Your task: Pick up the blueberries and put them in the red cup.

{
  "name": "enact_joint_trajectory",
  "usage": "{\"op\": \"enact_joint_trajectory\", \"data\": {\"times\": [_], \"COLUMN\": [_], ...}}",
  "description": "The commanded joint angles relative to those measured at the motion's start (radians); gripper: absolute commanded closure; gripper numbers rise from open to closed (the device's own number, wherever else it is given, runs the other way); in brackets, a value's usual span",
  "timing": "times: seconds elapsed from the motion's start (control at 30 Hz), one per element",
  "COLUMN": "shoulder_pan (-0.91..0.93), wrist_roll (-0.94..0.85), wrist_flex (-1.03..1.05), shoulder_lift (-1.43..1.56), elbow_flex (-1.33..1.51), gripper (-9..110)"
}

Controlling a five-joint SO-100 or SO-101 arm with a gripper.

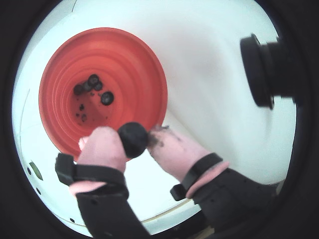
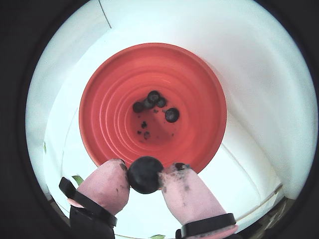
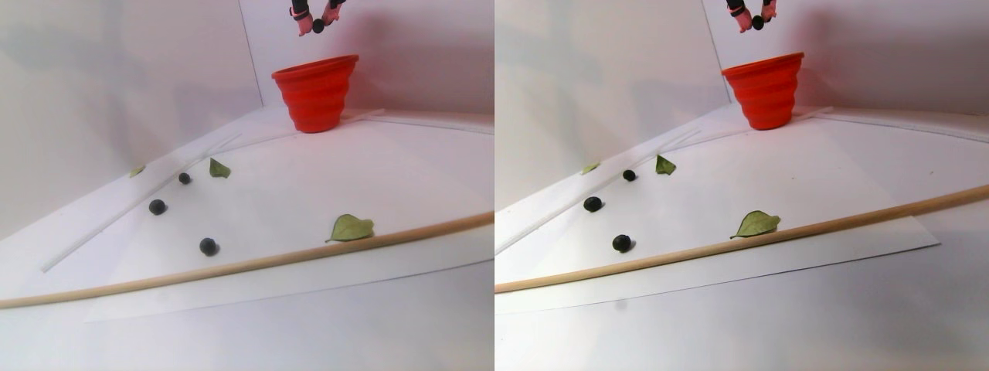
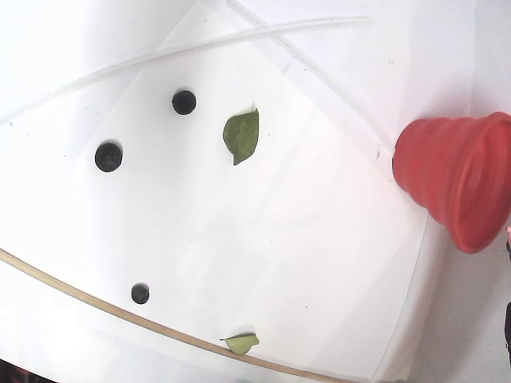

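Observation:
My gripper [image 2: 145, 175] has pink-padded fingers and is shut on one blueberry [image 2: 145, 174], held just above the near rim of the red cup [image 2: 199, 99]. In a wrist view the same berry [image 1: 133, 139] sits between the pads [image 1: 102, 147] over the cup's edge [image 1: 60, 114]. Several blueberries [image 2: 153, 97] lie at the cup's bottom. In the stereo pair view the gripper [image 3: 317, 23] hangs high over the upright cup [image 3: 315, 93]. Three loose blueberries [image 4: 184, 101], [image 4: 108, 156], [image 4: 140, 294] rest on the white sheet, far from the cup [image 4: 455, 175].
Three green leaves [image 4: 242, 136], [image 4: 242, 343] lie on the sheet. A long wooden rod [image 4: 80, 295] crosses the front and a thin white tube [image 4: 200, 48] runs along the back. White walls meet behind the cup. A black lens-like part [image 1: 259, 69] protrudes at right.

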Motion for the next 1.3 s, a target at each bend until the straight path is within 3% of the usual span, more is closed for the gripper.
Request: {"op": "enact_joint_trajectory", "data": {"times": [0.0, 0.5, 1.27], "shoulder_pan": [-0.011, -0.021, -0.107], "wrist_roll": [-0.005, -0.002, 0.028], "wrist_flex": [-0.048, -0.074, 0.201], "shoulder_lift": [0.005, 0.025, 0.245], "elbow_flex": [-0.043, -0.025, 0.032], "gripper": [89, 84, 85]}}
